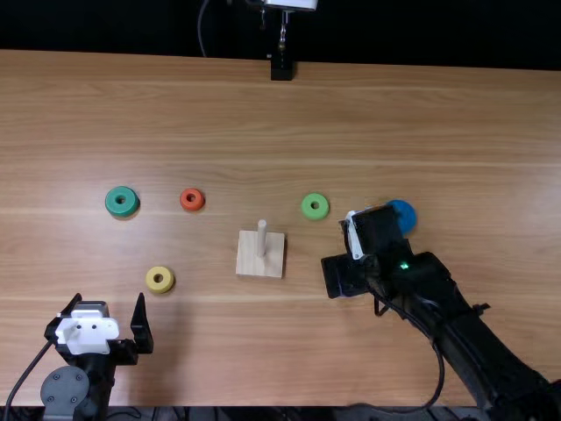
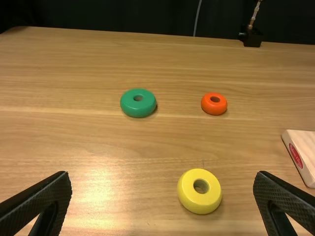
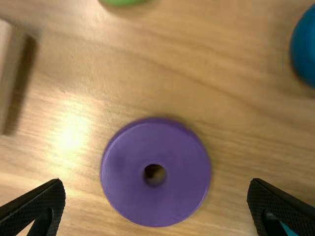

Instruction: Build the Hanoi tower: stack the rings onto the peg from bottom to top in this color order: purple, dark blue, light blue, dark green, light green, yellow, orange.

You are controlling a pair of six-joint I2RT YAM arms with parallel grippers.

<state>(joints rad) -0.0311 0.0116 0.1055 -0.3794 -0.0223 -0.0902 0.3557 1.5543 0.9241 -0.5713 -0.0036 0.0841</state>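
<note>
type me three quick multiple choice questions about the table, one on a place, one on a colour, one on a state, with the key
1. Which lies nearest the left pincer?
A) the round orange ring
B) the round yellow ring
C) the round light green ring

2. What colour is the large, flat ring below the right pincer?
A) yellow
B) orange
C) purple

3. How does the upright wooden peg stand?
A) bare
B) with one ring on it
C) with all seven rings on it

Key:
1 B: the top view shows it closer to that pincer than any other ring.
2 C: the right wrist view shows its purple face.
3 A: in the top view no ring circles the peg.
</note>
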